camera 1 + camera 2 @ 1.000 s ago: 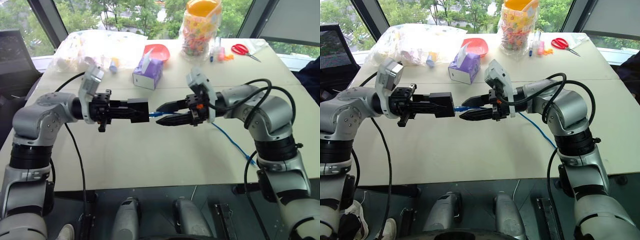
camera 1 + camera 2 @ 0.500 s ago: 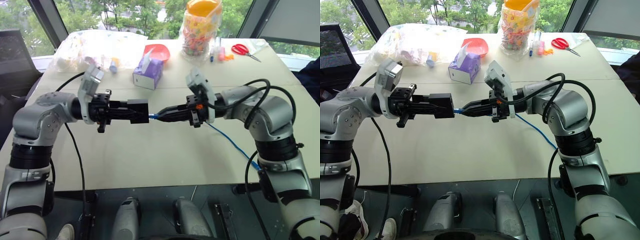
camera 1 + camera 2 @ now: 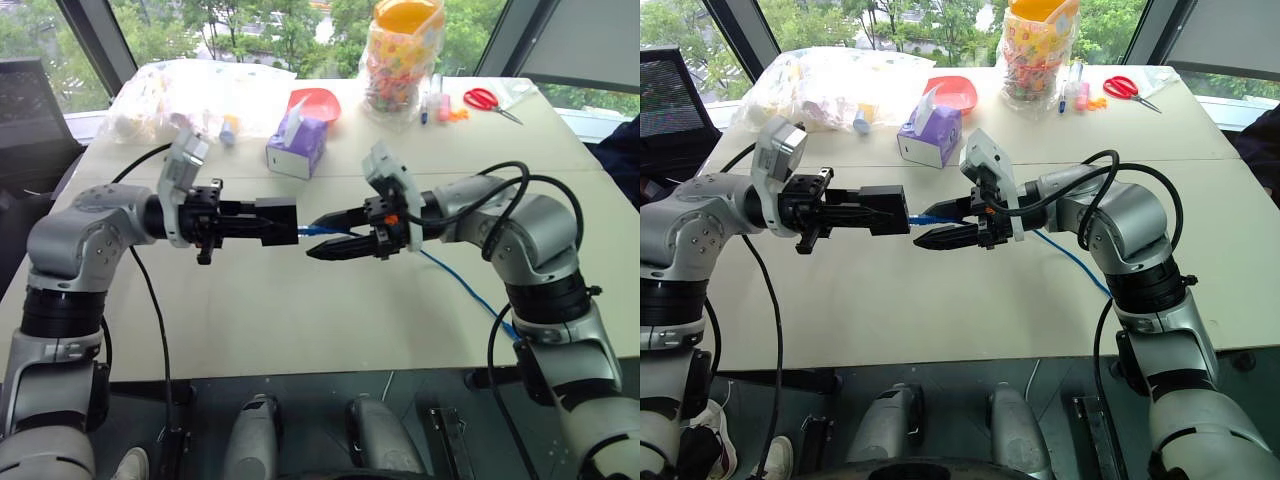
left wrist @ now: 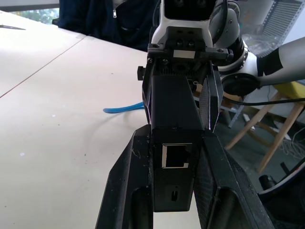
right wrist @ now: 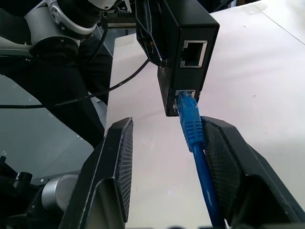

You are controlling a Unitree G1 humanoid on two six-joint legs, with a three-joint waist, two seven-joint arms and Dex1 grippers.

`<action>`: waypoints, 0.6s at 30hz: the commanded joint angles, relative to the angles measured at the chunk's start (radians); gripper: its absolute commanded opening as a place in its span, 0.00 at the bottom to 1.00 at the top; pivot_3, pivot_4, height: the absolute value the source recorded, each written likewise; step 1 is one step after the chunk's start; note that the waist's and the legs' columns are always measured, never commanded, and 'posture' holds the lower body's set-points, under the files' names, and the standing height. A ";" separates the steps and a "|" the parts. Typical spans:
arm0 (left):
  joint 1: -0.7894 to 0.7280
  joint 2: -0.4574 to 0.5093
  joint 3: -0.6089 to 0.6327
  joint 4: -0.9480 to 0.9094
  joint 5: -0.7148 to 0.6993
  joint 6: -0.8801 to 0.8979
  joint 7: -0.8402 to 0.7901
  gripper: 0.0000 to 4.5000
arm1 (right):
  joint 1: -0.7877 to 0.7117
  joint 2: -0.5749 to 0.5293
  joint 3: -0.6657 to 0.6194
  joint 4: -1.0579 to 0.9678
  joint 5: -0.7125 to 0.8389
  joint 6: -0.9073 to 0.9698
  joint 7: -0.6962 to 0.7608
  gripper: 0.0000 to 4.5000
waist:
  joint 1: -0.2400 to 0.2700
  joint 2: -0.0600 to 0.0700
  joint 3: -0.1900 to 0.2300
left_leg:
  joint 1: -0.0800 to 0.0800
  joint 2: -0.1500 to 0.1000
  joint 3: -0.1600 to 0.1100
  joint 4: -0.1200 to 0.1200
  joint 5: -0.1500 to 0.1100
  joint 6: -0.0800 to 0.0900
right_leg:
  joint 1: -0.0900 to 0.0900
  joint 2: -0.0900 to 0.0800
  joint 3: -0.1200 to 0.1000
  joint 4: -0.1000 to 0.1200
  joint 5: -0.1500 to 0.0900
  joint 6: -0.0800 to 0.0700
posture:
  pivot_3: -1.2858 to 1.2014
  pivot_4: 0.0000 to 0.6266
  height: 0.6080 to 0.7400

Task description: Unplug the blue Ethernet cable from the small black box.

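- Box [image 3: 275, 220] clamped in left gripper [image 3: 262, 222], held above table [image 3: 300, 310].
- Cable [image 5: 190, 125] plugged into box.
- Right gripper [image 3: 322, 236] jaws apart around plug, not gripping.

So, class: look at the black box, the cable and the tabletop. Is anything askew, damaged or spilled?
Nothing stands out. The small black box sits squarely in the left gripper, and the blue Ethernet cable is plugged straight into its lower port, with the right gripper open around the plug. No damage or spill shows on the table.
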 commanded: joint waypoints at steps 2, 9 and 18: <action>-0.008 0.003 0.021 -0.028 -0.010 -0.013 0.004 0.11 | -0.044 0.005 -0.018 -0.018 0.031 0.008 -0.001 0.49 | 0.000 0.000 0.000 | 0.000 0.000 0.000 0.000 0.000 0.000 | 0.000 0.000 0.000 0.000 0.000 0.000 | 0.52 0.24 0.96; -0.002 0.002 0.021 -0.031 -0.009 -0.015 0.007 0.11 | -0.062 0.013 -0.016 -0.005 0.039 0.024 -0.009 0.01 | 0.000 0.000 0.000 | 0.000 0.000 0.000 0.000 0.000 0.000 | 0.000 0.000 0.000 0.000 0.000 0.000 | 0.52 0.24 0.96; -0.006 -0.001 0.022 -0.031 -0.008 -0.014 0.012 0.11 | -0.060 0.012 -0.008 -0.012 0.035 0.023 -0.003 0.01 | 0.000 0.000 0.000 | 0.000 0.000 0.000 0.000 0.000 0.000 | 0.000 0.000 0.000 0.000 0.000 0.000 | 0.52 0.24 0.96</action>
